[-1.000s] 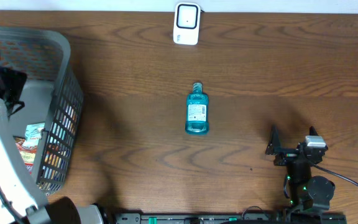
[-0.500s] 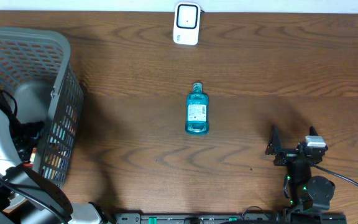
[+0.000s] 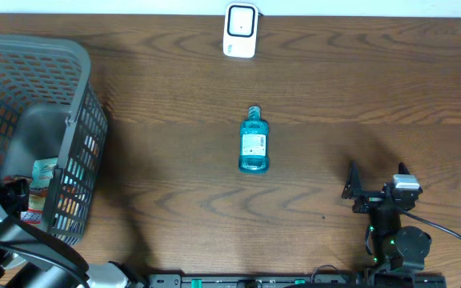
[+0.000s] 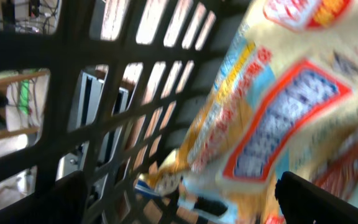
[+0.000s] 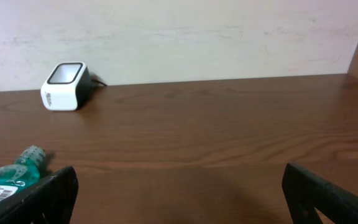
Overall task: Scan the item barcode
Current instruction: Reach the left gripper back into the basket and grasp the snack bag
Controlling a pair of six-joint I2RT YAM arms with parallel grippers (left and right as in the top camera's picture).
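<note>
at mid-table the blue mouthwash bottle (image 3: 254,144) lies flat, cap toward the white scanner (image 3: 240,30) at the far edge. the right gripper (image 5: 179,177) rests near the front edge, jaws wide, empty. inside the grey basket (image 3: 78,88) the left gripper (image 4: 179,190) gapes empty, facing snack packets (image 4: 278,118).

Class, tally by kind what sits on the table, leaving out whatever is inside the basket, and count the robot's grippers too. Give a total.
Basket: 1
Bottle: 1
Barcode scanner: 1
Grippers: 2, the left gripper and the right gripper
Total: 5
</note>
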